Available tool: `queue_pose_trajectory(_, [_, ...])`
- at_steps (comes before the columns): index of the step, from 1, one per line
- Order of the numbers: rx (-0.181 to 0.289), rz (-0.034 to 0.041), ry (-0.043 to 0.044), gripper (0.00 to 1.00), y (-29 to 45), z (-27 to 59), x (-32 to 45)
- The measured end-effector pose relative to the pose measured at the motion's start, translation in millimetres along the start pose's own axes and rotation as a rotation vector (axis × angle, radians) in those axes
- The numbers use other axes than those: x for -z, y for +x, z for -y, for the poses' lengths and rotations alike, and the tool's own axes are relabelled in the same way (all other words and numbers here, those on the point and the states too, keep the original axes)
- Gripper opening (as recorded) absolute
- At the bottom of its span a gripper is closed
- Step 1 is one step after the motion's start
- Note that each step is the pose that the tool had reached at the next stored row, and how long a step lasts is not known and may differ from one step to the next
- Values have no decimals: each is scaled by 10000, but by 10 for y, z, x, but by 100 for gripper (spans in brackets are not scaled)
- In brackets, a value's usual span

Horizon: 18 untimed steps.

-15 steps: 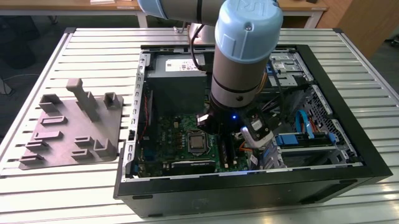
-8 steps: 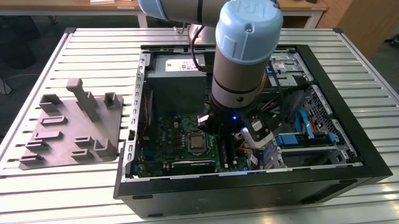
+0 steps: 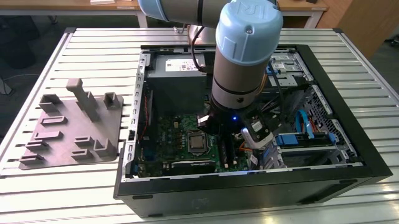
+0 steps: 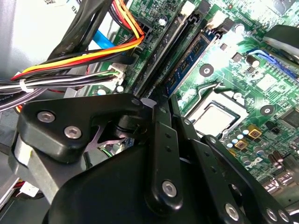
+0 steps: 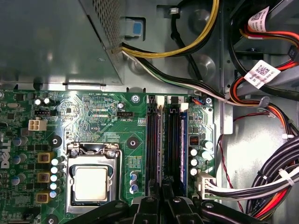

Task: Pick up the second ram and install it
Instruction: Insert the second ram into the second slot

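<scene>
My gripper (image 3: pixel 216 127) reaches down into the open computer case (image 3: pixel 349 154), over the memory slots of the green motherboard (image 3: pixel 171 133). In the first wrist view the gripper (image 5: pixel 161 205) sits at the near end of the slots, fingers drawn close together. The second ram (image 5: pixel 160 144) is a thin dark strip standing in line with a black slot, running away from the fingertips. In the second wrist view the ram (image 4: pixel 170 51) leads straight to the gripper (image 4: pixel 152 100), which is shut on it. Beside it, a blue-edged stick (image 5: pixel 183 140) sits in the neighbouring slot.
The processor socket (image 5: pixel 91 184) lies beside the slots. The grey power supply (image 5: pixel 51 42) stands behind the board. Bundles of cables (image 5: pixel 271 177) crowd the other side of the slots. A grey moulded holder tray (image 3: pixel 68 135) lies on the slatted table at the exterior view's left.
</scene>
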<state>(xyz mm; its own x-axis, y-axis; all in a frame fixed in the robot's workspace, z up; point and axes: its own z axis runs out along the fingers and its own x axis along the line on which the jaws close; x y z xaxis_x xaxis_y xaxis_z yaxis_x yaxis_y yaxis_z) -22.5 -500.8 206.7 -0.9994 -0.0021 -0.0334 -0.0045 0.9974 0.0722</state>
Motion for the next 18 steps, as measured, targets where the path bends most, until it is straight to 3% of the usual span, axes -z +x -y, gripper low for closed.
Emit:
queue_pose_trajectory(5, [0, 0, -1, 15, 0, 0, -2])
queue_pose_trajectory(6, [0, 1, -1, 21, 0, 0, -2])
queue_pose_trajectory(8, [1, 0, 0, 21, 0, 0, 5])
queue_pose_trajectory(18, [2, 0, 38, 21, -13, -47, 388])
